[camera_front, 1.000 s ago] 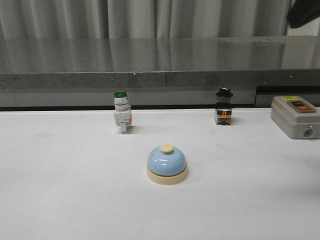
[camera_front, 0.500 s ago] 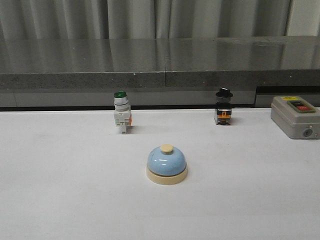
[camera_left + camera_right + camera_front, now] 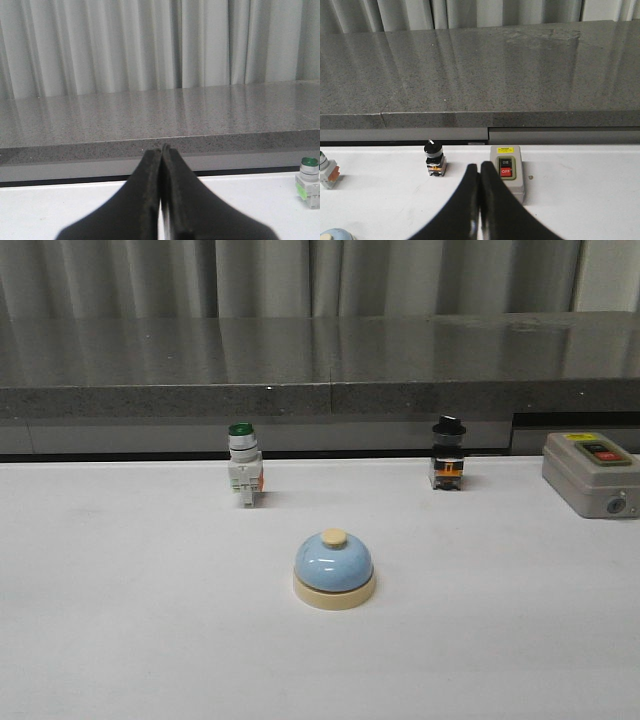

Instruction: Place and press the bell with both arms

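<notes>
Front view: the bell [image 3: 334,569] is sitting upright on the white table [image 3: 120,620], near the middle, with nothing touching it and no arm showing in this view.
Bell: a light-blue dome is resting on a cream round base, with a cream knob on top.
Bell in the right wrist view: only a sliver of the blue dome [image 3: 336,234] is peeking in at the picture's edge.
Green button [image 3: 243,476]: it is standing upright behind the bell and to its left, well apart from it, close to the table's back edge.
Black button [image 3: 448,453]: it is standing upright behind the bell and to its right, also near the back edge.
Switch box [image 3: 591,473]: a grey box with a dark button and a red one on top is lying at the far right of the table.
Counter [image 3: 320,365]: a grey speckled ledge is running along behind the table, with pale curtains [image 3: 300,278] hanging behind it.
Left gripper [image 3: 162,150]: its two black fingers are pressing together tip to tip, closed on nothing, pointing toward the counter, with the green button showing off to one side.
Right gripper [image 3: 479,170]: its fingers are likewise meeting with no gap, holding nothing, and their tips are overlapping the switch box in the picture, with the black button just beside.
</notes>
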Controlling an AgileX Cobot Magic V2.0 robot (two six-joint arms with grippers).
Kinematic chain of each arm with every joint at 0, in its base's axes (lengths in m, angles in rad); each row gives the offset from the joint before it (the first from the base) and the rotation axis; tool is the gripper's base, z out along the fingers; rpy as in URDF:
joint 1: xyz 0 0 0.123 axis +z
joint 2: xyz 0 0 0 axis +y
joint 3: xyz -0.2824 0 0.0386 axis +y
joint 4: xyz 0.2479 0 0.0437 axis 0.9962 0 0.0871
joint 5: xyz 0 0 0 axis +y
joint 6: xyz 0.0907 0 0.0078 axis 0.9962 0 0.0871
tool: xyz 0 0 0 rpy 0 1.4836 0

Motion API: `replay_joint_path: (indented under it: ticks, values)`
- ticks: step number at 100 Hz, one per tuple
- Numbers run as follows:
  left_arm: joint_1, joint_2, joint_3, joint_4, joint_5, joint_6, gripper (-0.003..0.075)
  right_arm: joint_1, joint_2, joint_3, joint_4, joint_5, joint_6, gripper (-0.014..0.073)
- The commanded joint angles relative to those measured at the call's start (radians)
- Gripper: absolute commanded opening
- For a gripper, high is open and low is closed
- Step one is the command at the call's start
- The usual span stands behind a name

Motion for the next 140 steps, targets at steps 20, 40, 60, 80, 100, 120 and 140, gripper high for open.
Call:
replay_joint_path:
  ticks: [20,40,60,80,100,120,140]
  values:
    - [-0.004,-0.03,0.056,-0.009,-0.082,-0.01,-0.0021,-0.005,0.002,-0.026,-0.011,-0.069,-0.004,-0.0064]
    - [-0.004,-0.03,0.056,-0.009,-0.082,-0.01,-0.0021,-0.005,0.002,-0.026,-0.011,-0.068,-0.004,-0.0064]
    - [-0.004,-0.03,0.056,-0.009,-0.082,-0.01,-0.0021,-0.005,0.0,-0.026,-0.015,-0.063,-0.004,-0.0064]
    - [-0.004,-0.03,0.056,-0.009,-0.082,-0.01,-0.0021,-0.007,-0.044,0.008,-0.022,-0.072,-0.004,-0.0064]
    - [-0.004,-0.03,0.056,-0.009,-0.082,-0.01,-0.0021,-0.007,-0.146,0.154,-0.023,-0.127,-0.004,-0.0064]
    - [-0.004,-0.03,0.056,-0.009,-0.082,-0.01,-0.0021,-0.055,-0.269,0.28,-0.023,-0.182,-0.004,-0.0064]
    - [-0.004,-0.03,0.056,-0.009,-0.082,-0.01,-0.0021,-0.077,-0.384,0.352,-0.008,-0.205,-0.004,-0.0064]
